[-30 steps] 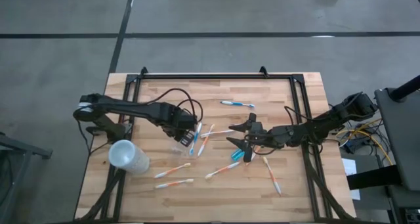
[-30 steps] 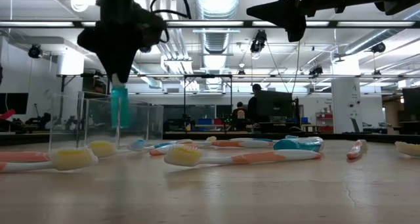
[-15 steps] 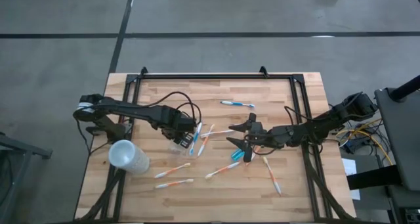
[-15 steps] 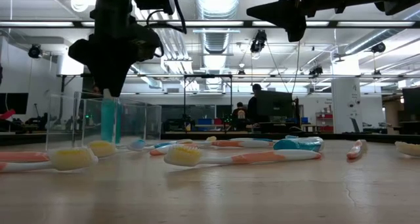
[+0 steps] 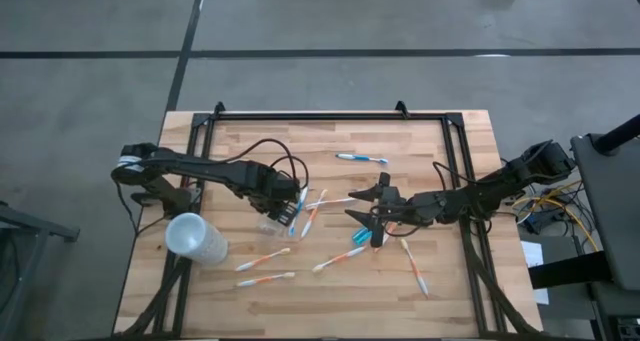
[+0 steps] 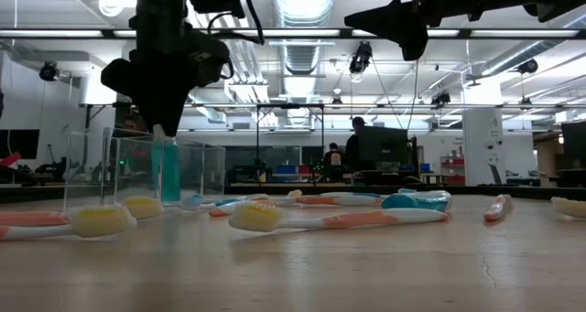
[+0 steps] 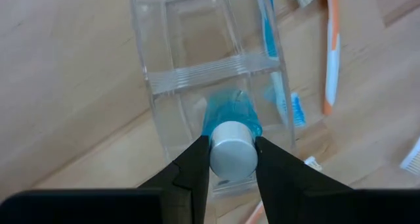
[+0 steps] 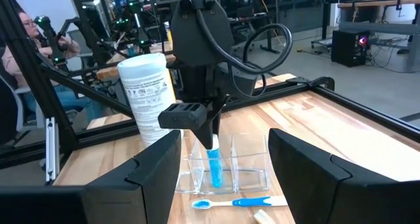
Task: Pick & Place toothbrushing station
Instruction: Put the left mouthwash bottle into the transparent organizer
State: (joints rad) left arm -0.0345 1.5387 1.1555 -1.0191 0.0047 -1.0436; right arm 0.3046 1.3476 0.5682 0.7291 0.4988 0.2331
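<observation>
My left pincer (image 7: 231,159) is clamped on the silver cap of the toothpaste tube (image 7: 229,115), holding it upright with its blue body already down inside one compartment of the clear holder (image 7: 197,66). The holder is a small transparent box divided into cells, standing on the counter (image 5: 420,141) left of centre.

To finish this well I judge I should keep the tube plumb, lower until its bottom meets the holder's floor, and only then part the fingers, lifting straight up so I do not drag the light holder sideways. From the low view I cannot quite tell whether the tube's bottom end has touched down yet. A blue toothbrush (image 7: 270,27) lies flat right beside the holder, so any sideways drift would knock it.

My right pincer (image 5: 372,203) hangs above the middle of the counter with its fingers spread and nothing between them, well apart from the holder.

Around the holder the counter is littered with brushes. An orange-handled toothbrush (image 7: 331,46) lies just beside the holder, with others fanned out between my two arms. One blue brush (image 5: 362,159) lies alone toward the far edge. Two more orange ones (image 5: 265,269) lie nearer the front edge. The tall white cup (image 5: 196,238) lies at the front left, close to my left arm, and my elbow could brush it on the retreat.
</observation>
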